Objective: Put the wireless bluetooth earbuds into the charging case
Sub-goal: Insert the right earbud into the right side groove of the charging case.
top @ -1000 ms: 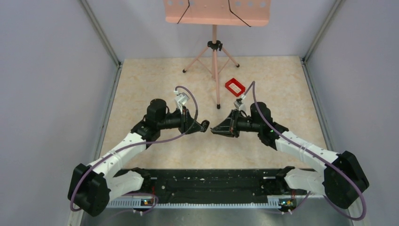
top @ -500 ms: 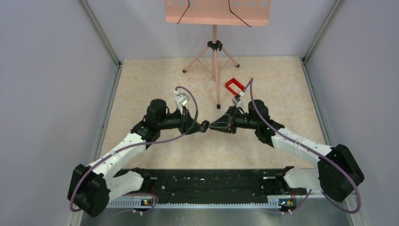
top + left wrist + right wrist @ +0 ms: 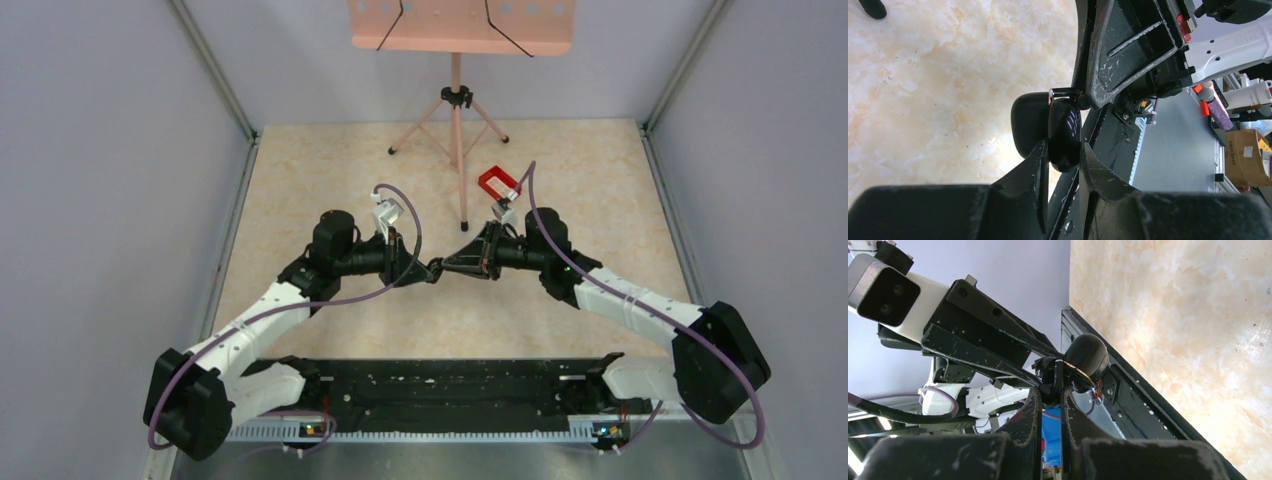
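charging case [image 3: 1064, 131] open (contents hidden), clamped in left gripper [image 3: 1064, 152], right gripper [image 3: 1050, 392] pinched shut

Glossy black oval charging case [image 3: 1064, 132]: one. Red rectangular plastic tray [image 3: 497, 181]: one. Pink music stand on tripod [image 3: 457, 100]: one. White-and-black robot arms [image 3: 255, 320] [image 3: 640, 310]: two. Purple cables [image 3: 413, 215] [image 3: 535, 207]: two.

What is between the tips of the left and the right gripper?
The case, held in the left gripper. The shut right gripper meets its far end, so no bare gap shows. The left wrist view shows this.
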